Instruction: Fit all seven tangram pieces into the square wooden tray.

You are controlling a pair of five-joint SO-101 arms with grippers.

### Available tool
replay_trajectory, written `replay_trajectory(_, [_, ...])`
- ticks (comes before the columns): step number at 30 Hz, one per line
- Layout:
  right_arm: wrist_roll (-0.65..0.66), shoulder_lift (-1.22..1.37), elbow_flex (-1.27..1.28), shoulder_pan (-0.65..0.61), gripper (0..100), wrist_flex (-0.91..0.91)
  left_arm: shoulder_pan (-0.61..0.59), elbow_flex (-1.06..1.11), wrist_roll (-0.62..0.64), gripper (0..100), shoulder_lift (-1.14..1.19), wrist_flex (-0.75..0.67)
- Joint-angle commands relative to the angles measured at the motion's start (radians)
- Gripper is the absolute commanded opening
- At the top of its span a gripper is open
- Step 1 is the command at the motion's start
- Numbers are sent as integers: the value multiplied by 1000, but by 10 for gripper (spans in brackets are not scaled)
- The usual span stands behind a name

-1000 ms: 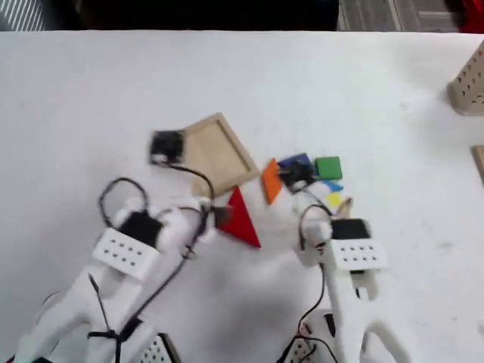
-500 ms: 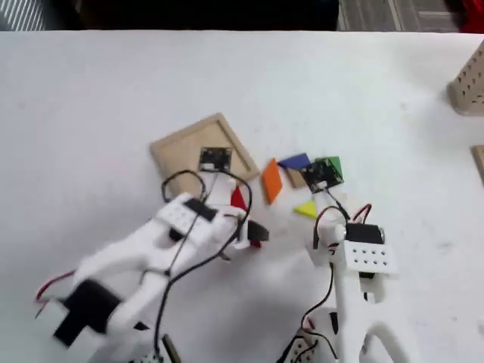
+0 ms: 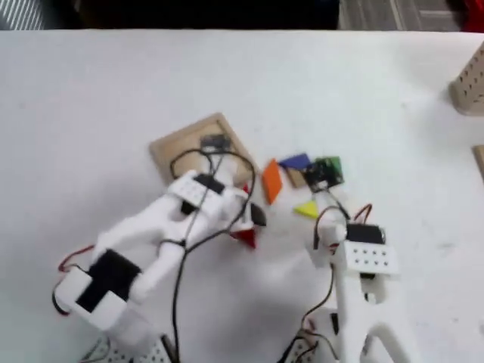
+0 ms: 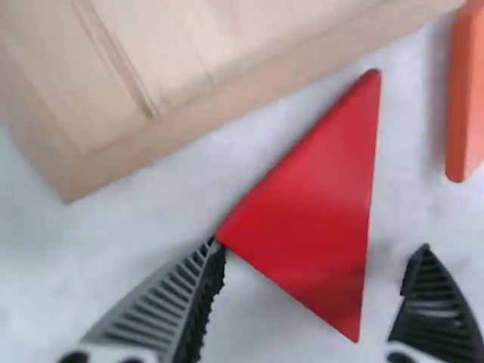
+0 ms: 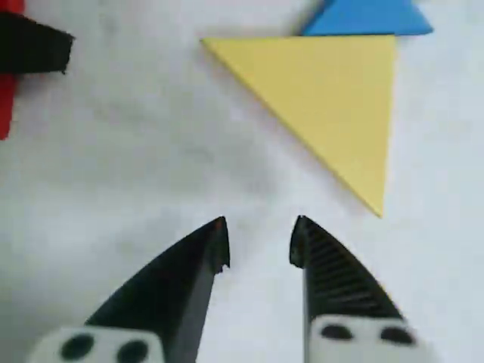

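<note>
Fingers of the left gripper point(image 4: 319, 248) stand wide apart, straddling the red triangle point(image 4: 310, 219). That piece lies flat on the table point(image 4: 91, 249), just beside the near right rim of the wooden tray point(image 4: 249, 91), with the orange piece point(image 4: 465, 91) to its right. It looks like a thin, stiff, light slab with smooth painted faces, likely to skid or twist. I'd pinch it across two edges, close to its middle. The right gripper point(image 5: 259, 231) hangs low over the table, fingers narrowly parted and holding nothing, just near of the yellow triangle point(image 5: 325, 83).
</note>
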Motion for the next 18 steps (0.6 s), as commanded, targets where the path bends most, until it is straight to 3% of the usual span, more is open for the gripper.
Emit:
replay_trajectory(1, [-3, -19, -3, 7, 132, -12, -38, -51, 8, 361, 8, 0])
replay_trajectory(4, [-3, -19, -3, 7, 132, -12, -39, -51, 6, 346, 7, -2])
replay_trajectory(9, [-3, -19, -3, 7, 132, -12, -53, -55, -37, 201, 7, -9])
replay_trajectory(12, [-3, -19, -3, 7, 131, -12, -53, -72, -112, 164, 13, -3])
replay_trajectory(18, [-3, -19, -3, 7, 131, -12, -35, -71, -123, 46, 7, 0])
